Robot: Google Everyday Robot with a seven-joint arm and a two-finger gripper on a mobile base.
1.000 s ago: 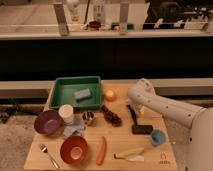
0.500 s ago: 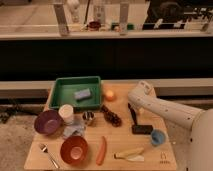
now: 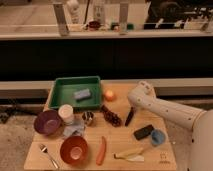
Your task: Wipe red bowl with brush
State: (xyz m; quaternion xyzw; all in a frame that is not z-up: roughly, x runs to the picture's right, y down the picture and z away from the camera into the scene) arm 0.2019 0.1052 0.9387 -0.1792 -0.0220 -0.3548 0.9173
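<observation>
Judging the brush (image 3: 129, 120) light, stiff and slim, best pinched along its handle; finding it tilted mid-table, right below the gripper (image 3: 132, 108), grip state impossible to tell. Noting the red bowl (image 3: 74, 150) near the front edge, apparently empty like the purple bowl (image 3: 47, 122); green tray (image 3: 56, 95) holding a blue block (image 3: 82, 94).

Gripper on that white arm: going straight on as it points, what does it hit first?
Probably the brush just below the gripper, beside the dark grape-like bunch, though depth is unclear.
</observation>
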